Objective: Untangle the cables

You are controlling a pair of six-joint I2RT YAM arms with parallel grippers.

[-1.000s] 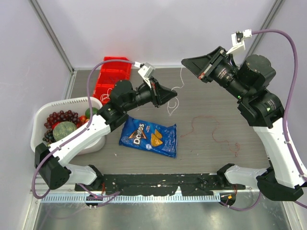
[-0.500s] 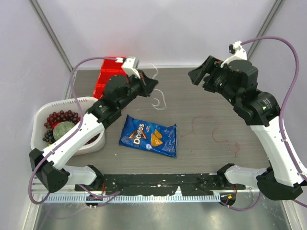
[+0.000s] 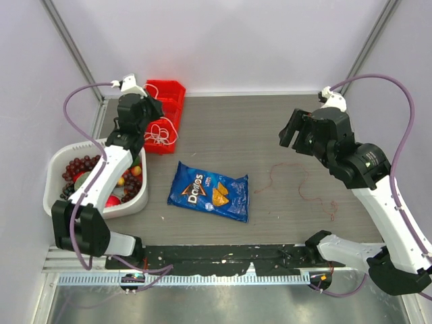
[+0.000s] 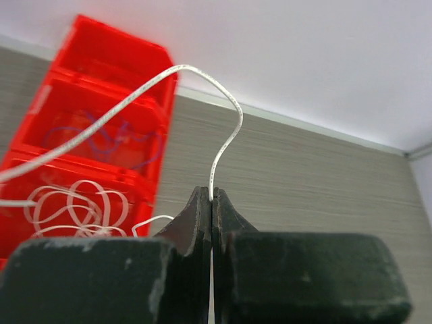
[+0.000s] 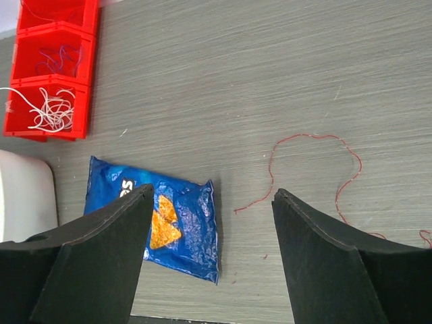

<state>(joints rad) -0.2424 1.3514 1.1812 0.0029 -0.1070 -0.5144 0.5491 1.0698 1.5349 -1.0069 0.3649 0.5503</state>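
My left gripper hovers over the red bin at the back left, shut on the white cable. In the left wrist view that cable rises from the closed tips and arcs left. Its coils lie in the bin's near compartment. A bluish cable rests in the middle compartment. The red cable snakes loose across the table on the right, also in the right wrist view. High above it, my right gripper stands wide open and holds nothing.
A blue chip bag lies flat at the table's middle, left of the red cable. A white basket of grapes and other fruit sits at the left edge, just in front of the red bin.
My left arm swung from the table's middle to the red bin, carrying the white cable into it. My right gripper let go of that cable, opened wide and drew back right.
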